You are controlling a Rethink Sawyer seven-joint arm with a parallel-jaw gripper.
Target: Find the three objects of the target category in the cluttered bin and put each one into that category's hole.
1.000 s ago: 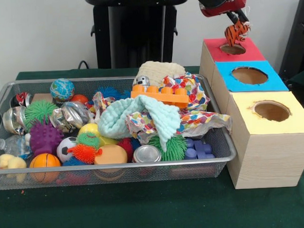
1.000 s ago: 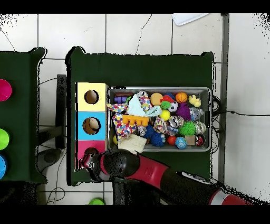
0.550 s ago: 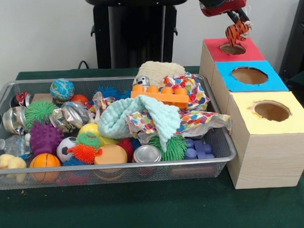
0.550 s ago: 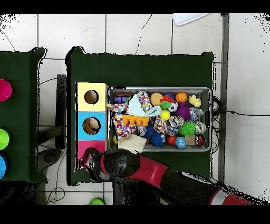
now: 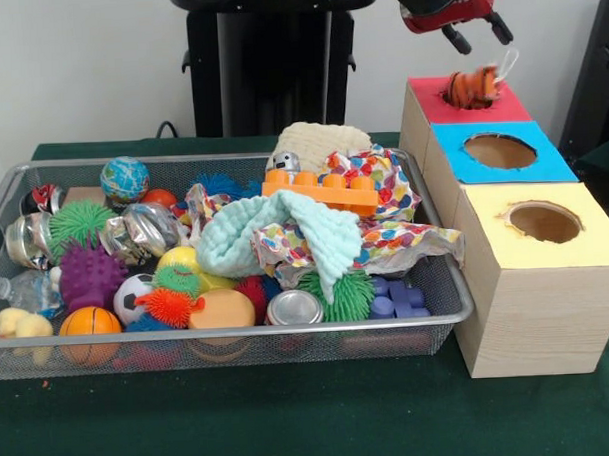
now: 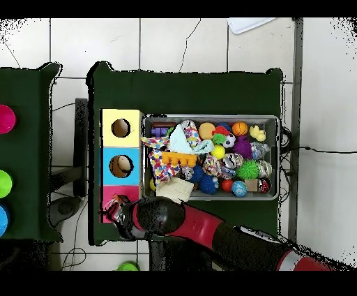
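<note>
An orange and black striped toy tiger lies tilted in the mouth of the hole of the red-topped box, partly sunk in. Just above it my gripper is open, its two black fingers spread and holding nothing. In the overhead view the arm covers part of the red-topped box, and only a bit of the tiger shows there. The wire bin is full of mixed toys.
The blue-topped box and the yellow-topped box stand in a row nearer the camera, each with a round hole. In the bin lie an orange brick, a mint cloth, spiky balls and a tin. The bin adjoins the boxes.
The gripper has opened and let go of the toy tiger. The tiger has dropped from between the fingers into the mouth of the red box's hole.
</note>
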